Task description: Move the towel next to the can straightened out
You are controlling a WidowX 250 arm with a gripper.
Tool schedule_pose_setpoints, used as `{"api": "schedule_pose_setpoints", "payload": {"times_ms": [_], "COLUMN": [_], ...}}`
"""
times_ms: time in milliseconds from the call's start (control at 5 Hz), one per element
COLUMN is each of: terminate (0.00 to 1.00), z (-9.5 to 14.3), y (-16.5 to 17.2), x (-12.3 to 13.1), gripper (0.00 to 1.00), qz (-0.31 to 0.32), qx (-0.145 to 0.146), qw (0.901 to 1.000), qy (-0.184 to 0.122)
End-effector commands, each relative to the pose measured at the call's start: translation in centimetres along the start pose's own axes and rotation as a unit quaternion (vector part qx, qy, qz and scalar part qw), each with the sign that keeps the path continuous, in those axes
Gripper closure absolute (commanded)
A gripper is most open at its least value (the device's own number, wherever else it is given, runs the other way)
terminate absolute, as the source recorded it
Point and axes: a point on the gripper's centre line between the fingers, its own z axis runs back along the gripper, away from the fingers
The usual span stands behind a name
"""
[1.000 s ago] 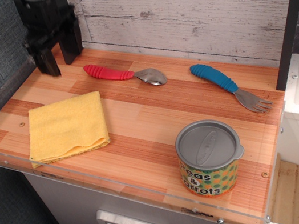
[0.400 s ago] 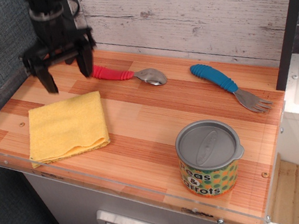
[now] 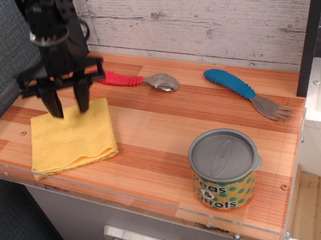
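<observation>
Gripper point(image 3: 69, 108), jaws parted and empty, over far edge of towel point(image 3: 72, 138): descend squarely, pinch one layered edge, avoid bunching.

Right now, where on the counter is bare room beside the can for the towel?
The widest bare wood lies between the towel and the can, in front of the red-handled spoon. A narrower strip runs between the can and the blue-handled fork. The back left is crowded: the open gripper hangs over the towel's rear edge.
</observation>
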Motion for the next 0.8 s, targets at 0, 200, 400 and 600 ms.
{"api": "schedule_pose_setpoints", "payload": {"times_ms": [0,200,400,600], "terminate": [0.0,0.0,0.0,0.0], "z": [0.3,-0.6,-1.5,-1.9], "y": [1.4,1.5,1.1,0.2], "x": [-0.5,-0.6,-0.7,-0.9], "gripper": [1.0,1.0,1.0,1.0], "qz": [-0.036,-0.043,-0.066,-0.102], "qx": [0.006,-0.001,-0.023,-0.033], "qw": [0.9983,0.997,0.9952,0.9918], "qy": [-0.045,-0.065,-0.068,-0.069]}}
